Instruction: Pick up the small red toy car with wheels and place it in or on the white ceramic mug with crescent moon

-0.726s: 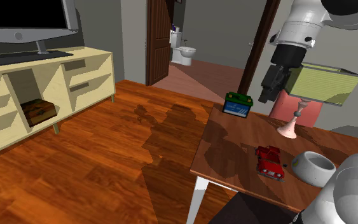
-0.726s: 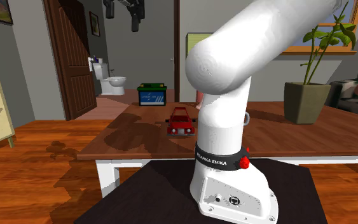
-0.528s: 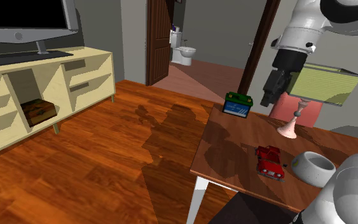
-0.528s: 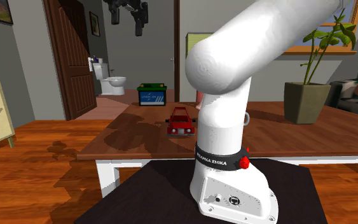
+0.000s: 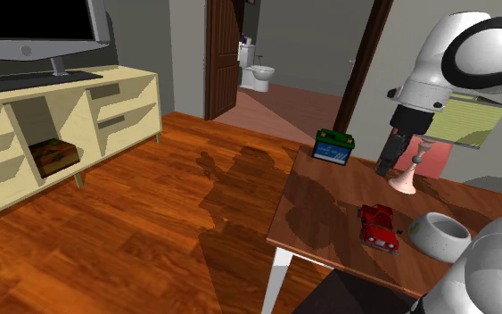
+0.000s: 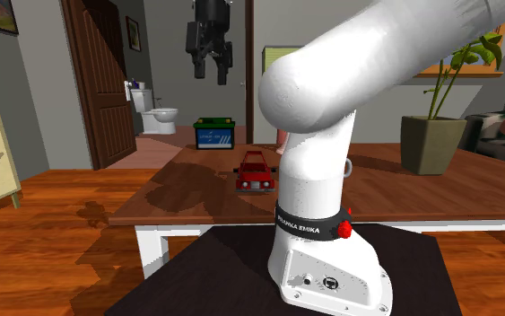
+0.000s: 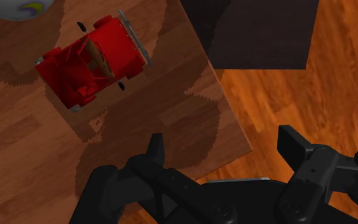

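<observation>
Tool [image 7: 225, 149] is open wide with nothing between the fingers. It hangs high over the surface [image 5: 320, 205], pointing down. In the shoulder view it's above the far part, near the pink stemmed piece [image 5: 403, 178] and to the right of the green-and-blue box [image 5: 334, 145].

The red toy car [image 7: 91, 60] stands on its wheels on the near part of the surface. It's just beside the white mug [image 5: 427, 239], on the shoulder view's left of it, and I can't tell if they touch. The mug is upright with its mouth up, so my read is a straight drop from above would do.

In the wrist view the car is well off the finger line. Between the fingers I see the surface's edge and the wood floor [image 7: 336, 83], so the tool isn't centred on the car yet.

- Step: looks like approach, already coming down, no grasp yet.
- Height is probably there to clear the box and the pink piece.
- The car lies diagonal to the fingers, so it likely needs a wrist turn to pinch across the narrow body, not nose to tail.
- Risk: the wheels may let it roll if one finger touches first.
</observation>
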### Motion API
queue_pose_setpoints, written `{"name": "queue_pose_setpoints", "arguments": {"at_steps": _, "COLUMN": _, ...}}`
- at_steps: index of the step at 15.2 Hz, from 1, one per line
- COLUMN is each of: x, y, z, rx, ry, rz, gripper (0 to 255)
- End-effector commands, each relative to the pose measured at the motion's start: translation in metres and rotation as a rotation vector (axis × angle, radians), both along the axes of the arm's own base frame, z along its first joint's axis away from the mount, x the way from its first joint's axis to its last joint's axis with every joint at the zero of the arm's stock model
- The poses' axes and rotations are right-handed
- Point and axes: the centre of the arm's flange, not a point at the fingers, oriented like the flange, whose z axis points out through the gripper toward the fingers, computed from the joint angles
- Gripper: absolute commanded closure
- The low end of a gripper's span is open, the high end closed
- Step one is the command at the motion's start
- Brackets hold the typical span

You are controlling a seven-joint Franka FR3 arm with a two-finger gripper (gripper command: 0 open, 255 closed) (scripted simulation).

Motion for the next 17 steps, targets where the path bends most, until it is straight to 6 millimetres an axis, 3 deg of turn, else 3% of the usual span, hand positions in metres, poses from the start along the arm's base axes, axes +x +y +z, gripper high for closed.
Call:
{"name": "queue_pose_setpoints", "arguments": {"at_steps": 1, "x": -0.006, "y": -0.015, "z": -0.021, "rx": -0.015, "ry": -0.006, "rz": 0.018, "gripper": 0}}
{"name": "queue_pose_setpoints", "arguments": {"at_steps": 17, "x": -0.044, "y": -0.15, "z": -0.163, "rx": -0.125, "ry": -0.046, "rz": 0.138, "gripper": 0}}
